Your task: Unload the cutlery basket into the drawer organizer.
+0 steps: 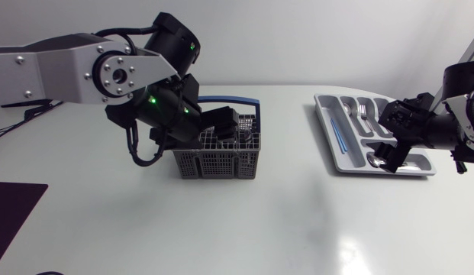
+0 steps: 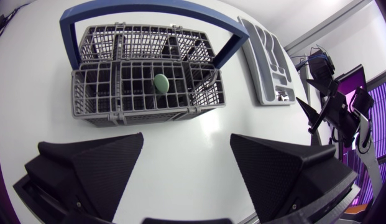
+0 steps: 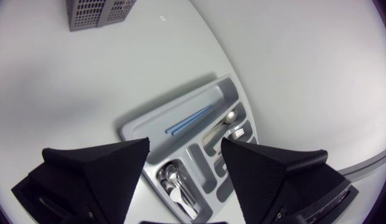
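The grey cutlery basket [image 1: 217, 156] with a blue handle [image 1: 229, 99] stands left of the table's middle. My left gripper [image 1: 235, 126] hovers over it, open and empty. In the left wrist view the basket [image 2: 143, 93] lies ahead of the open left gripper [image 2: 186, 140], with a green-handled piece [image 2: 161, 82] upright in one cell. At the right lies the grey drawer organizer [image 1: 328, 134]. My right gripper [image 1: 393, 156] hangs open above its near end. Under the right gripper [image 3: 184, 155] spoons [image 3: 174, 180] lie in a compartment, with blue sticks [image 3: 189, 120] and forks [image 3: 237, 132] in others.
A dark mat [image 1: 15, 214] covers the table's front left corner. My right arm [image 2: 329, 106] shows beyond the organizer [image 2: 267, 62] in the left wrist view. Bare white tabletop lies between basket and organizer and along the front.
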Robot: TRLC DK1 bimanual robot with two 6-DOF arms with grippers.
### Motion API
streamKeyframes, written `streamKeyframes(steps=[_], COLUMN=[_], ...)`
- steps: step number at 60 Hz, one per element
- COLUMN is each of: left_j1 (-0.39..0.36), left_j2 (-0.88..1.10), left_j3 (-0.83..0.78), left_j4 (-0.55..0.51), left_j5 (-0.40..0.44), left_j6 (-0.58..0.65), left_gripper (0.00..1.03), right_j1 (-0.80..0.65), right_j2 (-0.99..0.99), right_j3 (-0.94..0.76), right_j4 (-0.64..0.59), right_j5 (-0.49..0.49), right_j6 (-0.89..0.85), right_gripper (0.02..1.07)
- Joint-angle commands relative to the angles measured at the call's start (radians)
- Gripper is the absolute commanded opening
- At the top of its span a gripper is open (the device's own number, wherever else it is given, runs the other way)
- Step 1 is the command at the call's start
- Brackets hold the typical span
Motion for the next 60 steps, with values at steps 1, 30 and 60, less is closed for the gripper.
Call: streamKeyframes(steps=[1, 30, 60], left_j1=[-0.013, -0.013, 0.073], left_j2=[0.029, 0.064, 0.009], left_j3=[0.034, 0.071, -0.004], left_j4=[-0.008, -0.010, -0.031], left_j5=[-0.004, 0.001, 0.084], left_j6=[0.033, 0.128, 0.297], left_gripper=[0.98, 0.98, 0.98], right_j1=[0.041, 0.345, 0.595], right_j2=[-0.038, -0.172, -0.038], right_j3=[-0.041, -0.076, 0.151], right_j4=[-0.027, -0.106, -0.229], right_j5=[-0.004, -0.001, -0.029], right_j6=[0.089, 0.523, 0.971], right_gripper=[0.89, 0.89, 0.89])
